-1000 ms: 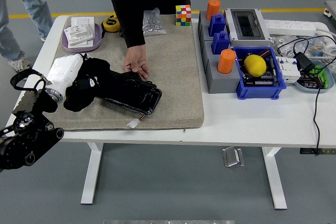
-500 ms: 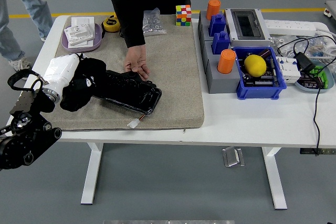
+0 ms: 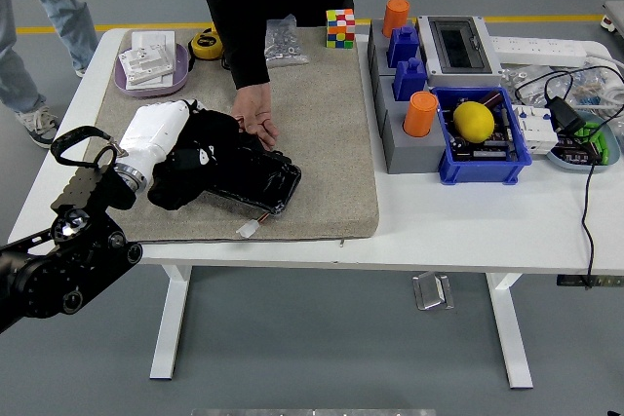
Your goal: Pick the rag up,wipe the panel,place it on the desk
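One dark black cloth rag (image 3: 200, 158) lies bunched at the left centre of the frame, pressed on the left end of the glossy black rectangular panel (image 3: 255, 177), which rests on the beige felt mat (image 3: 322, 124). The robot's left hand (image 3: 185, 158) sits on the rag, its white forearm shell running down to the lower left; its black fingers merge with the dark cloth, so I cannot tell whether they are curled around it or lying flat. A small white connector (image 3: 248, 230) trails from the panel's lower edge. Just above the panel, a person's hand (image 3: 255, 114) hangs from a black sleeve, fingertips touching the panel's upper edge. Toward the upper left sits a lilac round plate (image 3: 132, 85) with white cards. In the right half, a yellow lemon (image 3: 474, 121) rests in a blue plastic bin (image 3: 517, 158).
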